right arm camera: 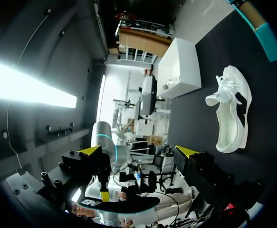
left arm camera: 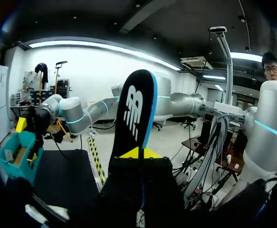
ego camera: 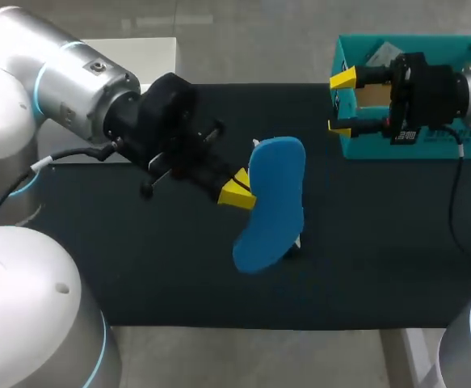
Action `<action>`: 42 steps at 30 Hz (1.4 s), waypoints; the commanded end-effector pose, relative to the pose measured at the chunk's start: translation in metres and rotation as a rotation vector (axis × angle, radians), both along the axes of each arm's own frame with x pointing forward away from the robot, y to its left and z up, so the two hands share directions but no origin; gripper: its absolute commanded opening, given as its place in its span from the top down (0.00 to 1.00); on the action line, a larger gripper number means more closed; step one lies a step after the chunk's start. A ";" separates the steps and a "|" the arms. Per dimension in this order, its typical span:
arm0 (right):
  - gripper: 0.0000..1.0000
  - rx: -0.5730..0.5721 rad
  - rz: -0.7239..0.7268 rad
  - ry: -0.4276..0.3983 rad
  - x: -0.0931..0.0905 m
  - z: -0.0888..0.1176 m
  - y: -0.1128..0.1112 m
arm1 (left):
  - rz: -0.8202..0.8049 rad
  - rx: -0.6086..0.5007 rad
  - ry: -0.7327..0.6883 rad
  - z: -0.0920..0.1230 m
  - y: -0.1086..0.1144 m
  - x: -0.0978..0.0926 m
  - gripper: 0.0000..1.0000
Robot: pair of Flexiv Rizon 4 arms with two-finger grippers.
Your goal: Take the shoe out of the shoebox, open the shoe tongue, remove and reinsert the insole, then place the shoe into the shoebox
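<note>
My left gripper [ego camera: 237, 192] is shut on one edge of the insole [ego camera: 274, 202], which hangs above the middle of the black mat, blue underside up. In the left wrist view the insole [left arm camera: 136, 111] stands up between the yellow tips [left arm camera: 139, 153], its black top facing the camera. The white shoe [right arm camera: 231, 114] stands upright on the mat. In the head view the insole hides nearly all of it. My right gripper [ego camera: 342, 103] is open and empty in front of the teal shoebox [ego camera: 356, 145], its fingers [right arm camera: 90, 150] spread wide.
A white box [ego camera: 138, 52] sits at the back left, off the mat [ego camera: 364, 267]. The shoebox [left arm camera: 14, 156] stands at the mat's far right corner, holding cardboard and paper. Bare mat lies in front of and to the right of the shoe.
</note>
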State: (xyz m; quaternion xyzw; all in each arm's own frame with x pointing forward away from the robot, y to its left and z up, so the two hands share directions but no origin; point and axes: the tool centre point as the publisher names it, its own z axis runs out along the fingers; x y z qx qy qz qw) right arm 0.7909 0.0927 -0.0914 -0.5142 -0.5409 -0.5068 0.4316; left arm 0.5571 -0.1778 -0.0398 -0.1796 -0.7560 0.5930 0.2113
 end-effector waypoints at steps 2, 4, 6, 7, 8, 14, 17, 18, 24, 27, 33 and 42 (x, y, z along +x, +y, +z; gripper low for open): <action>0.00 -0.001 -0.002 0.000 -0.001 0.000 0.001 | 0.045 0.164 -0.536 0.005 0.008 -0.004 1.00; 0.00 -0.001 -0.002 0.000 -0.001 0.000 0.001 | 0.045 0.164 -0.536 0.005 0.008 -0.004 1.00; 0.00 -0.001 -0.002 0.000 -0.001 0.000 0.001 | 0.045 0.164 -0.536 0.005 0.008 -0.004 1.00; 0.00 -0.001 -0.002 0.000 -0.001 0.000 0.001 | 0.045 0.164 -0.536 0.005 0.008 -0.004 1.00; 0.00 -0.001 -0.002 0.000 -0.001 0.000 0.001 | 0.045 0.164 -0.536 0.005 0.008 -0.004 1.00; 0.00 -0.001 -0.002 0.000 -0.001 0.000 0.001 | 0.051 0.028 -0.791 -0.001 -0.001 0.013 1.00; 0.00 -0.001 -0.002 0.000 -0.001 0.000 0.001 | 0.029 -0.102 -0.975 -0.005 -0.006 0.027 1.00; 0.00 -0.001 -0.002 0.000 -0.001 0.000 0.001 | 0.035 -0.141 -0.995 -0.006 -0.008 0.030 1.00; 0.00 -0.001 -0.002 0.000 -0.001 0.000 0.001 | -0.046 -0.316 -1.148 -0.008 -0.012 0.047 1.00; 0.00 -0.001 -0.002 0.000 -0.001 0.000 0.001 | -0.127 -0.307 -1.216 -0.014 -0.009 0.057 1.00; 0.00 -0.001 -0.002 0.000 -0.001 0.000 0.001 | -0.217 -0.269 -1.370 -0.025 -0.003 0.081 1.00; 0.00 -0.001 -0.002 0.000 -0.001 0.000 0.001 | -0.226 -0.190 -1.644 -0.036 -0.007 0.116 1.00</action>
